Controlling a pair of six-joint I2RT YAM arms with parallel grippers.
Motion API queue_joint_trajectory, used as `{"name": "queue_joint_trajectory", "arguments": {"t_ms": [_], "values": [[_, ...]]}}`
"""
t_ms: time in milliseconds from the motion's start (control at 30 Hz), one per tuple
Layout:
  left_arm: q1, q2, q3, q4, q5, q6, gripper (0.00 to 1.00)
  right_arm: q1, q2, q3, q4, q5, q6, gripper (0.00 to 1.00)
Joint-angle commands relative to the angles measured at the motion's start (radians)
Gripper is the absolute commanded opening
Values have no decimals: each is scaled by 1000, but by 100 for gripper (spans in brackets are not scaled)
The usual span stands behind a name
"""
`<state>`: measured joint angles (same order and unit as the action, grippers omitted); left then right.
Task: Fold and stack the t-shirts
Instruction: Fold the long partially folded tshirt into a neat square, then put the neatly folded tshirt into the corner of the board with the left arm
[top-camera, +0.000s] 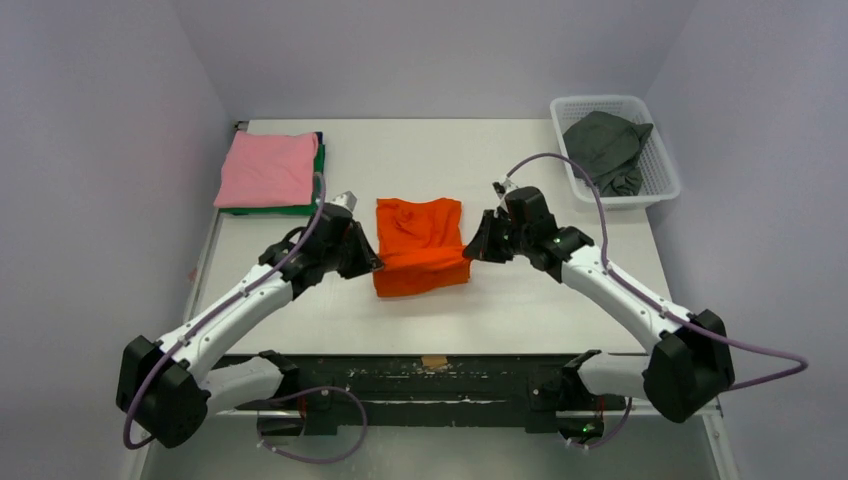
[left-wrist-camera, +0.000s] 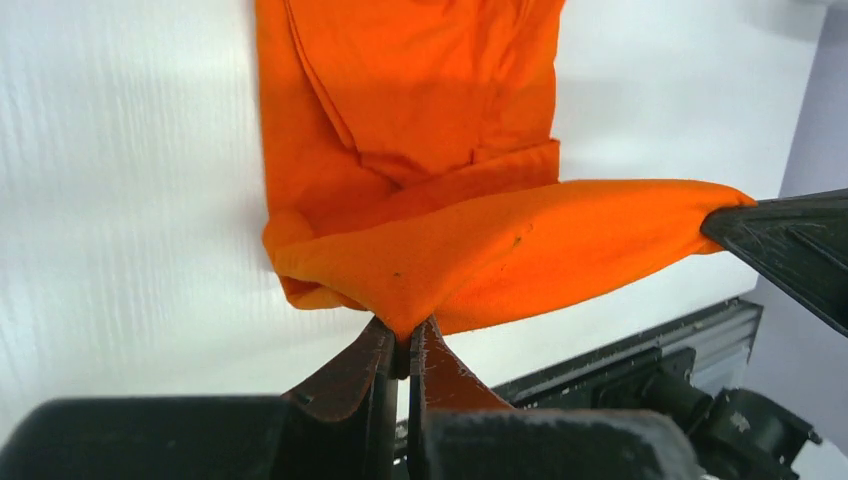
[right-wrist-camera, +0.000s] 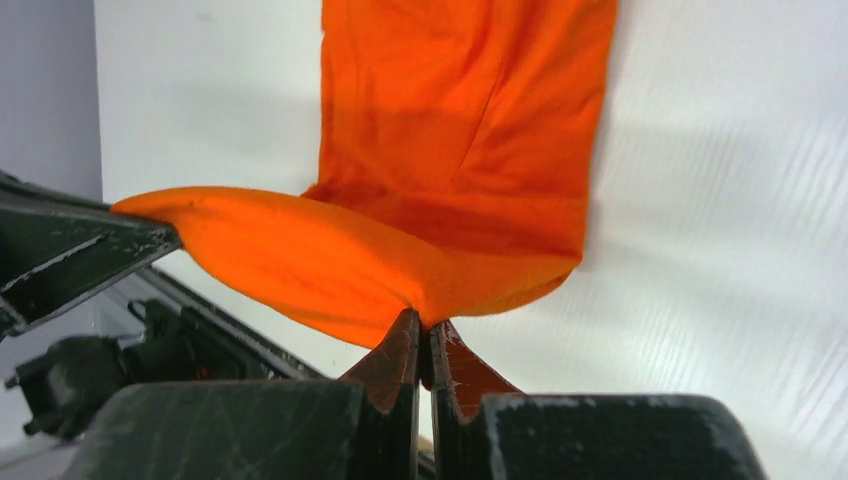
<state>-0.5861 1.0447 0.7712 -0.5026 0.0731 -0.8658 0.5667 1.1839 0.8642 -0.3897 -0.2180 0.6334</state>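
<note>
The orange t-shirt (top-camera: 420, 245) lies partly folded at the table's middle. My left gripper (top-camera: 372, 262) is shut on its near left corner, and my right gripper (top-camera: 472, 250) is shut on its near right corner. Both hold the near edge lifted off the table. The left wrist view shows the cloth (left-wrist-camera: 440, 250) pinched at my left gripper (left-wrist-camera: 410, 335); the right wrist view shows it (right-wrist-camera: 440, 200) pinched at my right gripper (right-wrist-camera: 428, 330). A folded pink t-shirt (top-camera: 266, 168) lies on a green t-shirt (top-camera: 318, 170) at the back left. A dark grey t-shirt (top-camera: 608, 148) sits crumpled in the basket.
The white mesh basket (top-camera: 664, 185) stands at the table's back right corner. The black frame rail (top-camera: 430, 375) runs along the table's near edge between the arm bases.
</note>
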Motion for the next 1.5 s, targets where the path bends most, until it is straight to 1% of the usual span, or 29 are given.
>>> {"name": "queue_joint_trajectory", "arguments": {"t_ms": [0,200,267,467,600,633,667,700,733,767,800,833,867,900,933,967,1000,1067,1167,1267,1400,1467], "values": [[72,123,162,14,-56,112,0,-77,124,134,87,14,-58,0],[179,311,325,6,-32,178,0,-156,316,277,140,-38,-78,0],[212,397,394,-6,-13,194,0,-174,372,319,153,-44,-78,0],[276,614,547,-5,35,223,0,-220,556,450,172,-84,-82,0],[308,777,681,-27,103,234,0,-247,682,541,167,-44,-67,0],[313,815,713,-30,109,236,4,-254,718,559,176,-27,-62,0],[318,848,752,-40,113,239,17,-262,743,576,194,-15,-58,4],[324,881,791,-52,120,240,31,-271,773,599,217,-10,-53,15],[332,909,830,-72,135,240,43,-282,805,637,212,-9,-49,31],[339,929,867,-88,151,245,51,-288,837,685,188,-9,-53,43],[346,938,892,-106,157,246,58,-289,857,732,152,1,-63,51],[348,937,908,-126,155,249,69,-289,860,765,111,12,-87,59],[349,921,902,-133,150,254,81,-289,845,776,84,34,-119,73],[348,897,860,-116,152,254,96,-286,816,756,95,49,-131,83],[347,864,823,-86,162,253,99,-282,773,708,124,50,-136,91],[347,826,751,-34,179,245,100,-278,731,624,166,40,-134,96],[347,805,703,-6,197,241,100,-275,688,567,207,21,-131,98],[347,789,641,8,209,235,100,-270,627,464,264,-45,-124,99],[347,816,608,5,225,240,100,-259,542,321,330,-116,-101,99],[346,873,611,6,249,249,91,-258,450,192,379,-126,-87,99],[340,969,648,-10,283,254,73,-258,331,93,360,-110,-97,99],[330,1000,659,-8,281,247,66,-258,277,64,321,-79,-102,99]]}}
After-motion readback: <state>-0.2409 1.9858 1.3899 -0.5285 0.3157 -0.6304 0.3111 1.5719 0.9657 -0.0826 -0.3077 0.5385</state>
